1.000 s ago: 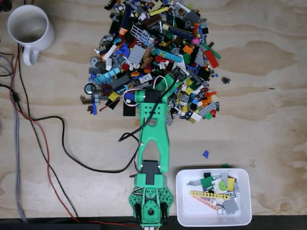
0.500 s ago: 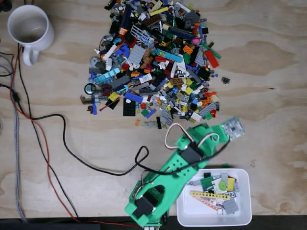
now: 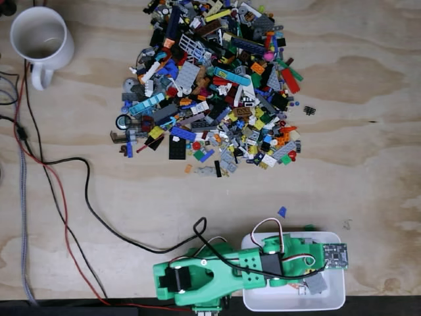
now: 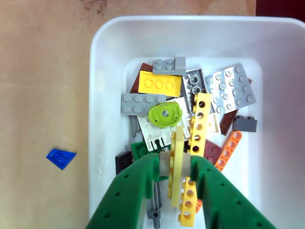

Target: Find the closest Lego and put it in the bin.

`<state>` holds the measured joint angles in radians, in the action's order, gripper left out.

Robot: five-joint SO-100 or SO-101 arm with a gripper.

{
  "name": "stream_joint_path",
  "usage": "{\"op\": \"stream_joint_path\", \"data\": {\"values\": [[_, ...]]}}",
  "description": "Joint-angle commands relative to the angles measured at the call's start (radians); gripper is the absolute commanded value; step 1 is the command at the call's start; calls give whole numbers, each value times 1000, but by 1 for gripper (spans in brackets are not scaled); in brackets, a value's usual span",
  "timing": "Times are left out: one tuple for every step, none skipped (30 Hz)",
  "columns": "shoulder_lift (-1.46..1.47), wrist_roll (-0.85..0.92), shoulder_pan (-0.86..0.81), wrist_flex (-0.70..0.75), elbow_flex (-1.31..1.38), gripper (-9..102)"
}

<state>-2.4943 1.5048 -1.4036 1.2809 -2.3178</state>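
In the wrist view my green gripper [image 4: 174, 162] hangs over the white bin [image 4: 109, 95], shut on a thin pale yellow Lego piece [image 4: 177, 143] with a small greyish part beside it. Below it the bin holds several Legos: a yellow plate [image 4: 159, 84], a lime round piece [image 4: 165, 114], grey plates and a yellow holed beam [image 4: 199, 129]. In the fixed view the arm lies across the bin [image 3: 339, 293] from the left, with the gripper [image 3: 299, 266] above its contents. The big Lego pile [image 3: 217, 85] sits farther up the table.
A small blue Lego wedge [image 3: 281, 212] lies on the wood just outside the bin, also the blue wedge [image 4: 61, 158] in the wrist view. A white mug [image 3: 41, 39] stands at top left. Black and red cables [image 3: 66, 191] trail along the left side.
The arm has swung away from the pile's lower edge, down and to the right, and now lies low over the bin with the piece in its jaws.
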Motion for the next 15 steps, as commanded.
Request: {"op": "stream_joint_path", "data": {"values": [[-37, 5, -40, -63, 2, 13], [-35, 0, -35, -77, 5, 14], [-35, -9, -26, -94, 8, 14], [-38, -21, -12, -114, 9, 15], [-40, -31, 0, -137, 9, 16], [-44, -31, 9, -149, 12, 17], [-49, -25, 14, -149, 18, 18], [-52, -21, 26, -146, 29, 18], [-57, -12, 52, -138, 40, 16], [-60, -11, 98, -141, 46, 14], [-61, -21, 166, -163, 44, 10], [-61, -17, 239, -176, 40, 7], [-60, -6, 319, -184, 37, 4], [-58, -34, 403, -213, 28, 0], [-58, -52, 486, -232, 20, 0]]}}
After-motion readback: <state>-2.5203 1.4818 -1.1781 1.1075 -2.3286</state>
